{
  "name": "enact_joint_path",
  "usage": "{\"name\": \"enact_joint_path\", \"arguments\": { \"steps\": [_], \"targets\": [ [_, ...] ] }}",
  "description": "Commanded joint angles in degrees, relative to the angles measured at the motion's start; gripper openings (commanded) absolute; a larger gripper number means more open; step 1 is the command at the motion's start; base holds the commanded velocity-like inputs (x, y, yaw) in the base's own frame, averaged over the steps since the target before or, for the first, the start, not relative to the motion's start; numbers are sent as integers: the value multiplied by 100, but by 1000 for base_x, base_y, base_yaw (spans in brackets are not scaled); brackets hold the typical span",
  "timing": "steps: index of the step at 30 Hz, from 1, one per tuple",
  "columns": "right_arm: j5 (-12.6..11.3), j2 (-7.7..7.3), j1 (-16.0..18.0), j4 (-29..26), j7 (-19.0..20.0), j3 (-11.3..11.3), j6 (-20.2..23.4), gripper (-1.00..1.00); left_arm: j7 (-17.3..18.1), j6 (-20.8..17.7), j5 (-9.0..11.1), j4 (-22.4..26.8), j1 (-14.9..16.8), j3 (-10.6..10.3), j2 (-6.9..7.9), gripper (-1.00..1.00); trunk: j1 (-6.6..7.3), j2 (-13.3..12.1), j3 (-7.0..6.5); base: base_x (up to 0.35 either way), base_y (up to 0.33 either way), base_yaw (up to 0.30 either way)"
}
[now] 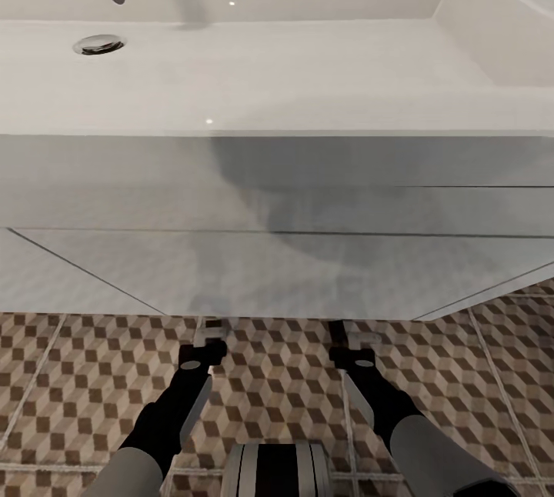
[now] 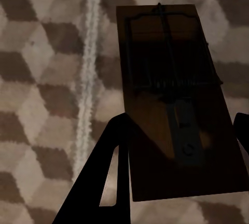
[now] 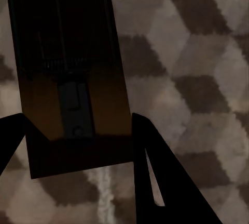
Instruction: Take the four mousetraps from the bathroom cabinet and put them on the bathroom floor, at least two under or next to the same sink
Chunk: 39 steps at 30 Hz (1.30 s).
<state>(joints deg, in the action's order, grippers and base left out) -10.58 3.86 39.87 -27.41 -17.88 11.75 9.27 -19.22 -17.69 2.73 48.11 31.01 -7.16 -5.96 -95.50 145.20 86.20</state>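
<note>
Under the sink (image 1: 308, 81), left gripper (image 2: 176, 156) and right gripper (image 3: 78, 141) each clamp a mousetrap (image 2: 171, 94) low over the bathroom floor (image 1: 292, 389), neither yet set down.

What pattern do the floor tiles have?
The floor tiles have a brown, beige and grey cube pattern; the head view shows it best.

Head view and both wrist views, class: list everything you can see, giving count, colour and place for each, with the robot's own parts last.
sink: one, white, wide basin straight ahead with a metal drain.
white unit: one, glossy, beneath the sink.
bathroom floor: brown, beige and grey cube tiles, below the unit.
mousetraps: two, tan wood with dark wire, one between the left gripper's fingers, one between the right gripper's.
left gripper: black, reaching under the unit.
right gripper: black, likewise.
</note>
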Motion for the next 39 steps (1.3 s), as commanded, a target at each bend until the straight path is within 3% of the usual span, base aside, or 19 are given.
{"name": "enact_joint_path", "arguments": {
  "steps": [1,39],
  "targets": [
    [-75,-6,6,-10,-48,47,23,-100,-54,-32,18,9,1,-21,4,-100,1,1,4,0,0,0],
    [-85,-5,38,41,-45,40,22,-100,-43,-24,32,14,1,-29,-9,-100,1,1,4,29,0,0]
  ]
}}
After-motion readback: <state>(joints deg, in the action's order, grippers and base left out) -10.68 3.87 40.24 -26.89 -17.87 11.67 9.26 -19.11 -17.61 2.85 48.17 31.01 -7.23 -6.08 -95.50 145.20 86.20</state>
